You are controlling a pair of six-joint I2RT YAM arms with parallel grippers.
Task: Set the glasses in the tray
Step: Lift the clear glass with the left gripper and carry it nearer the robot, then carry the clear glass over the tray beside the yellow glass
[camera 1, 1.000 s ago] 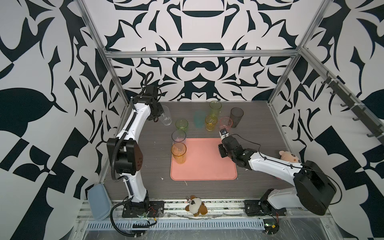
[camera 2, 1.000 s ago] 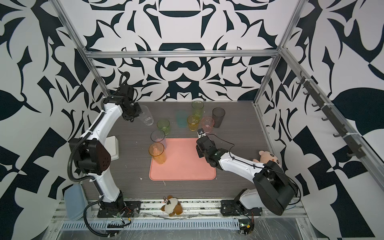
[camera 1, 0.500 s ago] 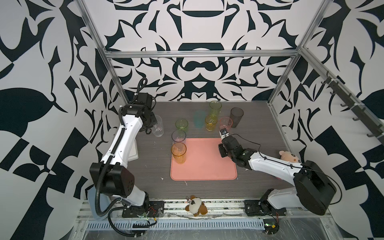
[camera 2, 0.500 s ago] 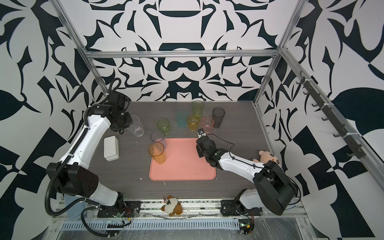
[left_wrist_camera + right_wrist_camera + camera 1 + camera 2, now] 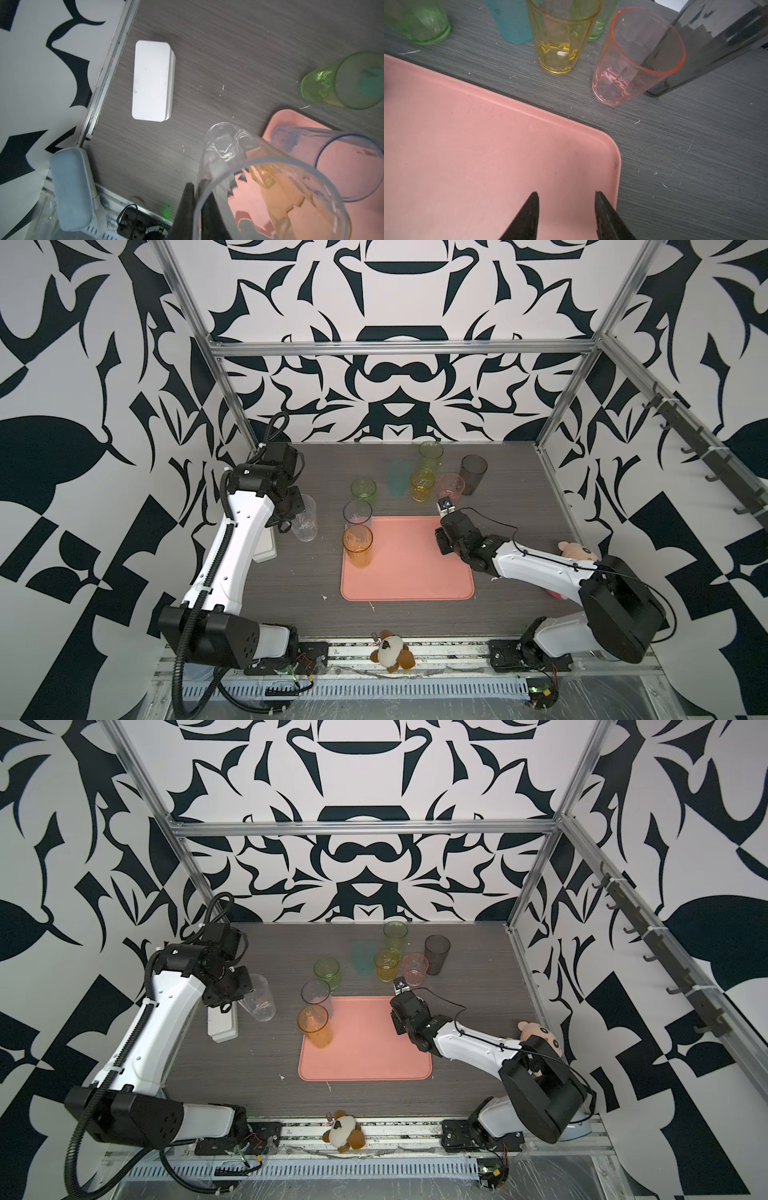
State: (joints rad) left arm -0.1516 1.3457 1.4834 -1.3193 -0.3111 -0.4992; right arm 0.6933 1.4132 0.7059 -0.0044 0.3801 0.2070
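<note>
The salmon-pink tray (image 5: 415,572) (image 5: 374,1052) lies mid-table. An orange glass (image 5: 357,545) and a blue-tinted glass (image 5: 357,512) stand at its far left corner. My left gripper (image 5: 296,508) (image 5: 196,185) is shut on the rim of a clear glass (image 5: 305,519) (image 5: 258,997) (image 5: 224,143), held tilted above the table left of the tray. Behind the tray stand green (image 5: 363,490), teal (image 5: 398,479), yellow (image 5: 560,41), tall green (image 5: 431,456), pink (image 5: 633,60) and smoky grey (image 5: 473,475) glasses. My right gripper (image 5: 445,506) (image 5: 566,194) hangs open and empty over the tray's far right corner.
A white box (image 5: 266,545) (image 5: 152,80) lies by the left wall, under my left arm. A pale blue container (image 5: 70,189) sits at the front left. Plush toys lie at the front rail (image 5: 392,655) and by the right wall (image 5: 575,551).
My left arm has carried the clear glass from the back left corner forward and a little to the left. The right arm has not moved.
</note>
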